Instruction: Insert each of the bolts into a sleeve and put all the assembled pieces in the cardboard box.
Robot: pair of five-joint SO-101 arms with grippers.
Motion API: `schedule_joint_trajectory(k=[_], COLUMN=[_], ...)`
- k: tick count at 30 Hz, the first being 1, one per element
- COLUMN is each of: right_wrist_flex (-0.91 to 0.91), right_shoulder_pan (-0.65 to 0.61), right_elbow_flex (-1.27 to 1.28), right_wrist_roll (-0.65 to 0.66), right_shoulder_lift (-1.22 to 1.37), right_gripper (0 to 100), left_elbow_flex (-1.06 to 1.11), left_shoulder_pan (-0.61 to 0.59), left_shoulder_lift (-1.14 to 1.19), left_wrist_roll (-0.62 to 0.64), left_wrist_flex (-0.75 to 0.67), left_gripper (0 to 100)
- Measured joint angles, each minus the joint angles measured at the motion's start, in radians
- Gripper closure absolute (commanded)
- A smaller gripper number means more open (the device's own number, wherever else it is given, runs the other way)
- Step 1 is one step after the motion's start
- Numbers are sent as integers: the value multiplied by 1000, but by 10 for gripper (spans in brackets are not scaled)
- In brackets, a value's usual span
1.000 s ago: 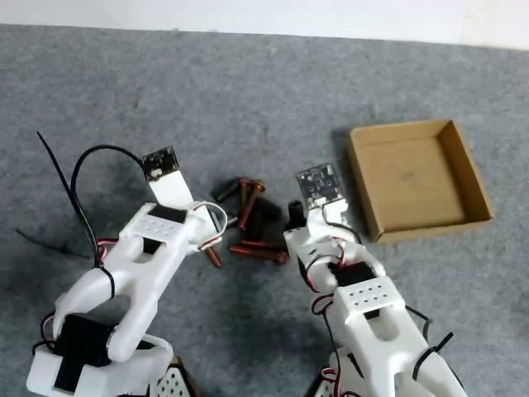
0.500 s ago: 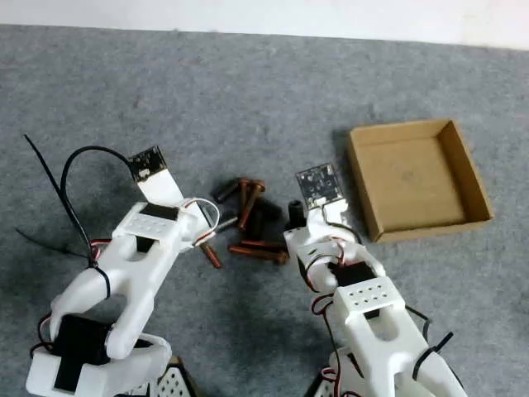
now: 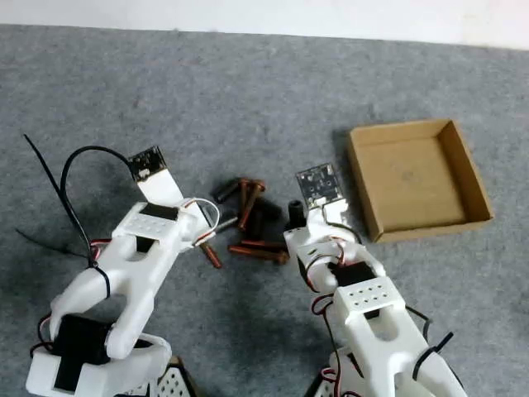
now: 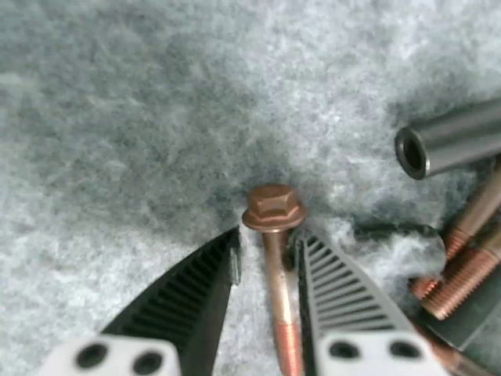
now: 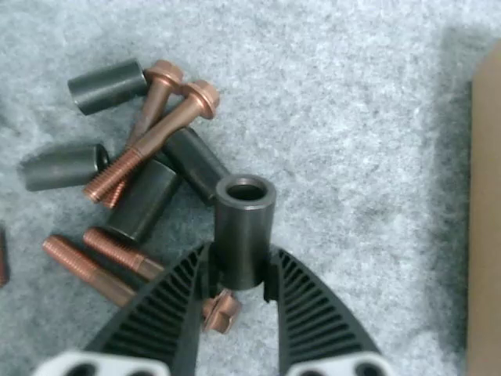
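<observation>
My right fingers (image 5: 286,283) pinched a sleeve (image 5: 244,227), open end clear for loading, while my left fingers (image 4: 315,265) stood spread astride a bolt (image 4: 273,227) on the table (image 4: 117,117).

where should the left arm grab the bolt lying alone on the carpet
Take the bolt by its shank just under the flanged head, coming straight down from above. It lies flat on the carpet, apart from the other bolts, and the left gripper has its fingers open either side of the shank, so closing across it should pinch it cleanly.
</observation>
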Motion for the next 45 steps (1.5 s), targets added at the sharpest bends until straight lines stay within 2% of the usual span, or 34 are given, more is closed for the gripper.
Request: schedule_joint_trajectory(k=[5, 9, 12, 28, 36, 45], right_wrist_flex=[0, 0, 0, 0, 0, 0], right_shoulder_pan=[0, 0, 0, 0, 0, 0], right_elbow_flex=[0, 0, 0, 0, 0, 0], right_wrist_roll=[0, 0, 0, 0, 0, 0], right_shoulder_lift=[0, 0, 0, 0, 0, -8], right_gripper=[994, 994, 994, 994, 994, 994], left_elbow_flex=[-29, -114, -155, -181, -34, 253], left_shoulder_pan=[2, 2, 2, 3, -23, -66], left_shoulder_lift=[61, 129, 170, 195, -46, -442], left_wrist_roll=[0, 0, 3, 8, 3, 3], left_wrist_flex=[6, 78, 112, 109, 109, -92], left_gripper=[886, 894, 995, 996, 996, 996])
